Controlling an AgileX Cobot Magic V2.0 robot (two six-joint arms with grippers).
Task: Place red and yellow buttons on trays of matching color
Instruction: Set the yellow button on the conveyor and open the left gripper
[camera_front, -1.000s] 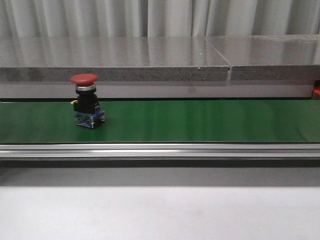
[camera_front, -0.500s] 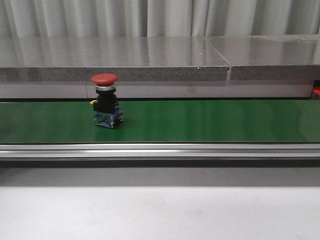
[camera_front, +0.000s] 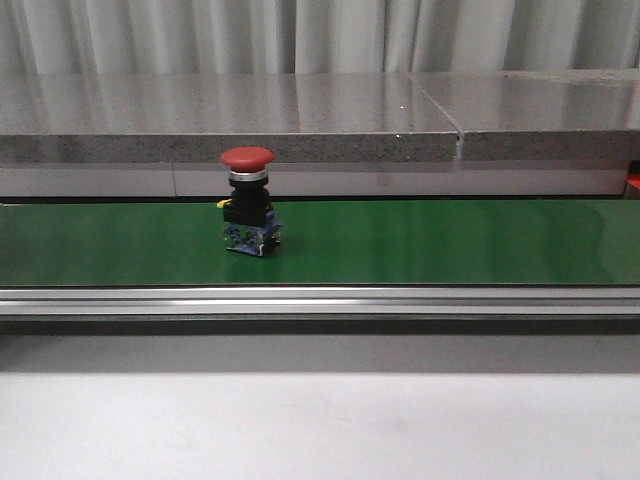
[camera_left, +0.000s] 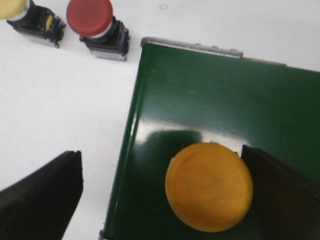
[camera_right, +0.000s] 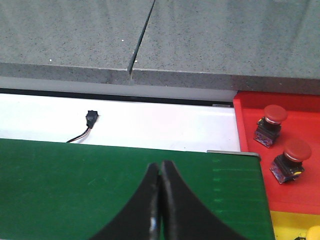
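In the front view, the red button (camera_front: 248, 203) is seen standing upright on the green belt (camera_front: 450, 240), and it has been carried further to the right along the belt than it was a moment ago (so the belt is judged to be running, and the button is being brought toward the right arm). Neither arm is seen here, and nothing stands in the button's way on the belt. In the left wrist view, the left gripper (camera_left: 165, 192) is spread wide over the end of the belt, and a yellow button (camera_left: 209, 193) is sat on the belt between the fingers, close against one of them but not pinched. Beside that belt end, on the white table (camera_left: 60, 115), a second red button (camera_left: 95, 25) and another yellow one (camera_left: 27, 17) are waiting. In the right wrist view, the right gripper (camera_right: 160, 210) is pressed together with nothing in it, above the belt. Next to the belt's end the red tray (camera_right: 255, 165) is seen, with two red buttons (camera_right: 280, 145) already in it.
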